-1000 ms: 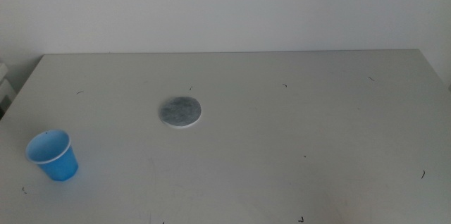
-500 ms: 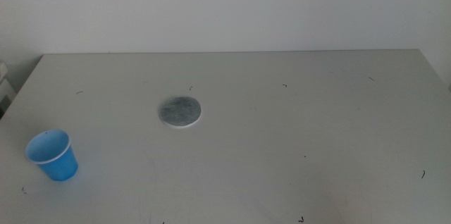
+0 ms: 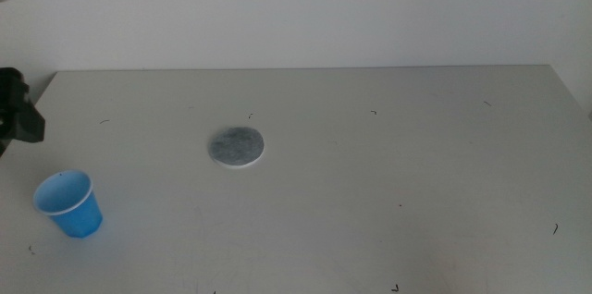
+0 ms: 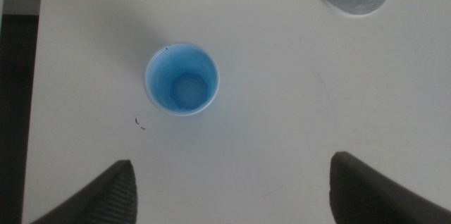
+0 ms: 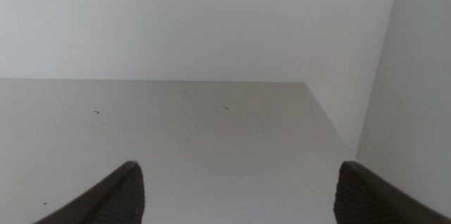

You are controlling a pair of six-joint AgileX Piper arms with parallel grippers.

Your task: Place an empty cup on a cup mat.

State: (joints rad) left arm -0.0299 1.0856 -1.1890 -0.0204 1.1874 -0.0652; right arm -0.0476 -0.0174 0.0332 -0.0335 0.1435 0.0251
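I see the small bright blue tapered plastic cup (image 3: pixel 68 204) upright at the table's (image 3: pixel 388 174) near-left, mouth up, empty, well apart from the flat round grey cup mat (image 3: pixel 236 147). The left gripper (image 4: pixel 229 189) hangs above it, jaws spread wide; the right gripper (image 5: pixel 236 192) waits, spread too.

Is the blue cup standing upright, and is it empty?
Upright and empty: the cup stands mouth up on the table, and the left wrist view shows its bare bottom.

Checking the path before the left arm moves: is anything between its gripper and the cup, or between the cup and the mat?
Nothing visible. The open left gripper hangs above the cup; bare table separates it from the cup mat.
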